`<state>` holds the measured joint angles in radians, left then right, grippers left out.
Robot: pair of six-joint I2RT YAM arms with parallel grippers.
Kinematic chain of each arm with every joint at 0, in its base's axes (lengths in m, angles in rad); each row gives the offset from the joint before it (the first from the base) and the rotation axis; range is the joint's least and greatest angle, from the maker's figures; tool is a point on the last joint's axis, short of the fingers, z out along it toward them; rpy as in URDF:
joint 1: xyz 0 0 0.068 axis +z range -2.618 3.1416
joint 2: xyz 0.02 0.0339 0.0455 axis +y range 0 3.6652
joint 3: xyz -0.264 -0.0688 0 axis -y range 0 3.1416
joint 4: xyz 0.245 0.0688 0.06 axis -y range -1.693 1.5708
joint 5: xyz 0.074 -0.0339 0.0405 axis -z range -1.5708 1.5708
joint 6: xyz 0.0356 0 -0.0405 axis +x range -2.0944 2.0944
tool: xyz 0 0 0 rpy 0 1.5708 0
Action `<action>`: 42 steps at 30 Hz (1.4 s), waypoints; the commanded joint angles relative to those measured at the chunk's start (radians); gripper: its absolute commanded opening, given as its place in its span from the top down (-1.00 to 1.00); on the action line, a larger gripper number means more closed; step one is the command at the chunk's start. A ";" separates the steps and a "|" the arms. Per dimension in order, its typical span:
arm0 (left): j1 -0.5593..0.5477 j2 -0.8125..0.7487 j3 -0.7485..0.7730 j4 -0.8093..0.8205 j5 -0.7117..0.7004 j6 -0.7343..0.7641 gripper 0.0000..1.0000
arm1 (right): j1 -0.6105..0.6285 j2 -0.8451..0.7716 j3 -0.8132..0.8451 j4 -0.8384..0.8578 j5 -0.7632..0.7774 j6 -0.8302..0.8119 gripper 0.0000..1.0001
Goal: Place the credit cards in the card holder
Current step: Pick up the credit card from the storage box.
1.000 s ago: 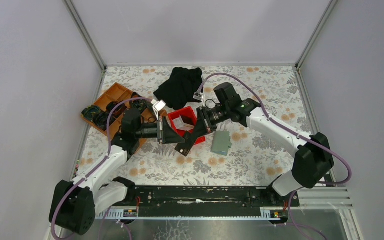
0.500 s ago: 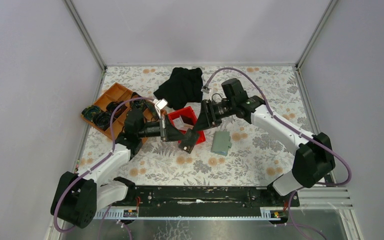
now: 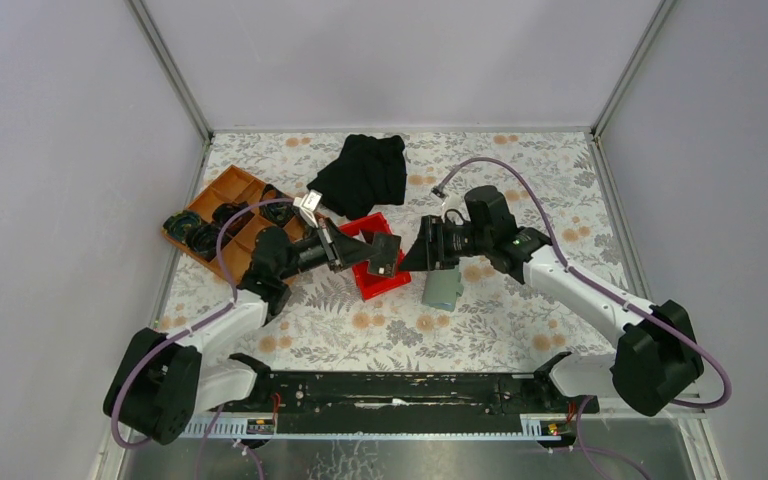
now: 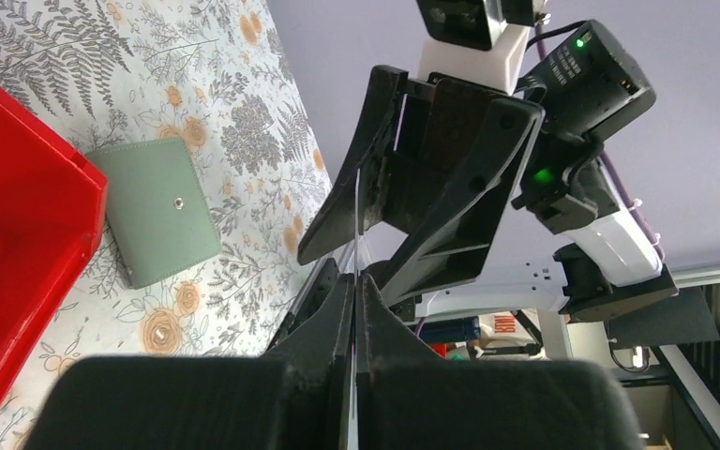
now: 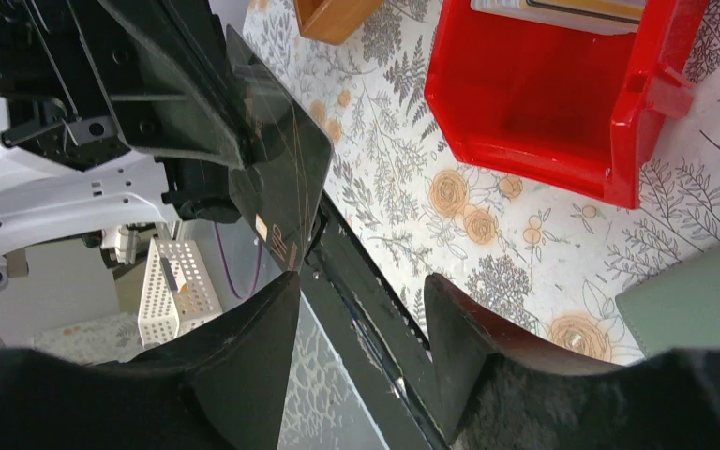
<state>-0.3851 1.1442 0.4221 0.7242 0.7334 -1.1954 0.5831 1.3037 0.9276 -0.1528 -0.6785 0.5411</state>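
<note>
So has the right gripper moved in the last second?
Yes. The right gripper has drawn back to the right a little and now sits over the right edge of the red bin.

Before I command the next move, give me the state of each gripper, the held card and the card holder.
left gripper: shut on the dark credit card
dark credit card: held aloft, not yet stowed
right gripper: open, holding nothing
card holder: folded shut, lying flat
red bin: upright, open top
</note>
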 commanded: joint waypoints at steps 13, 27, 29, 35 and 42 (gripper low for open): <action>-0.085 0.084 0.000 0.179 -0.137 -0.064 1.00 | -0.001 -0.032 -0.077 0.318 0.010 0.173 0.00; -0.095 0.180 -0.045 0.346 -0.170 -0.166 0.56 | -0.005 -0.049 -0.154 0.471 0.007 0.256 1.00; -0.096 0.192 -0.055 0.322 -0.186 -0.164 0.09 | -0.013 -0.066 -0.153 0.444 0.011 0.244 1.00; -0.098 0.161 -0.046 0.089 -0.282 -0.066 -0.25 | -0.034 -0.152 -0.099 0.148 0.137 0.115 1.00; -0.204 0.148 0.067 -0.246 -0.442 0.113 -0.23 | -0.034 -0.202 -0.025 -0.269 0.452 -0.014 1.00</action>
<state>-0.5262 1.3022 0.4141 0.6632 0.4061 -1.2152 0.5549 1.1450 0.8497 -0.1677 -0.4324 0.6224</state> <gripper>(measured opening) 0.622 0.018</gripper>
